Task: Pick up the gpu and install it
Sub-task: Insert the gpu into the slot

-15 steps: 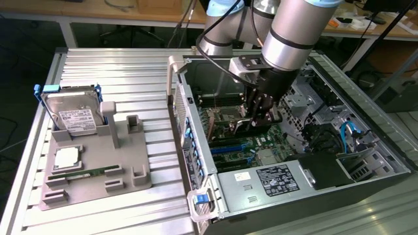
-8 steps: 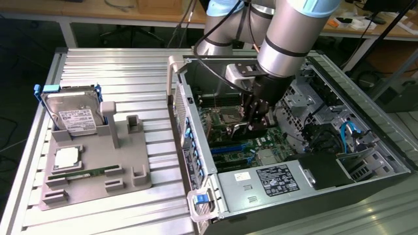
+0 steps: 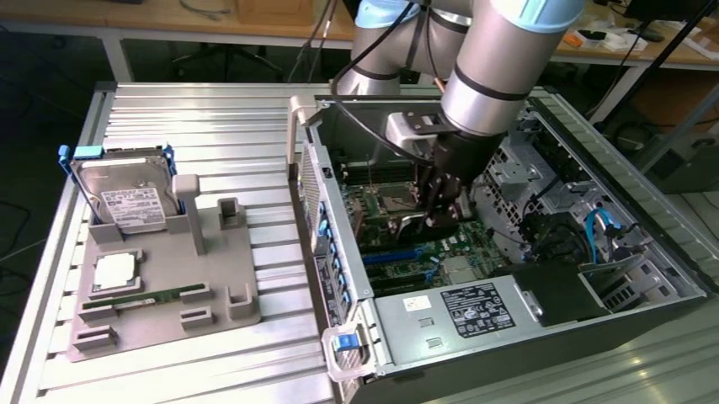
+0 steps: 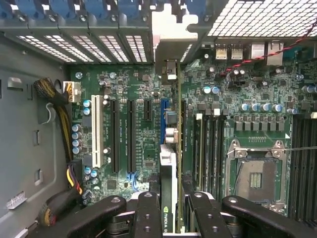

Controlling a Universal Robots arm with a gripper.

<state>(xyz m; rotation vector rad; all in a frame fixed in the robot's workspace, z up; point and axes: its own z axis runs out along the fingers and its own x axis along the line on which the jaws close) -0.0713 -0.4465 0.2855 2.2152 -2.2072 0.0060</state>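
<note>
My gripper (image 3: 440, 212) is down inside the open computer case (image 3: 337, 278), above the motherboard (image 3: 422, 252). It is shut on the gpu (image 4: 168, 163), which I see edge-on in the wrist view as a thin dark card between the two black fingers (image 4: 146, 213). The card stands upright over the blue expansion slot (image 4: 165, 106). Its silver end bracket (image 4: 168, 34) reaches the case's rear slot openings. In the exterior view the gpu (image 3: 410, 223) shows partly beneath the gripper. I cannot tell whether its edge sits in the slot.
A grey holder tray (image 3: 168, 286) on the exterior view's left carries a silver hard drive (image 3: 130, 198), a processor chip (image 3: 116, 269) and a green memory stick (image 3: 141, 296). Inside the case are the power supply (image 3: 477, 307), cable bundles (image 4: 59, 114) and the processor socket (image 4: 255, 176).
</note>
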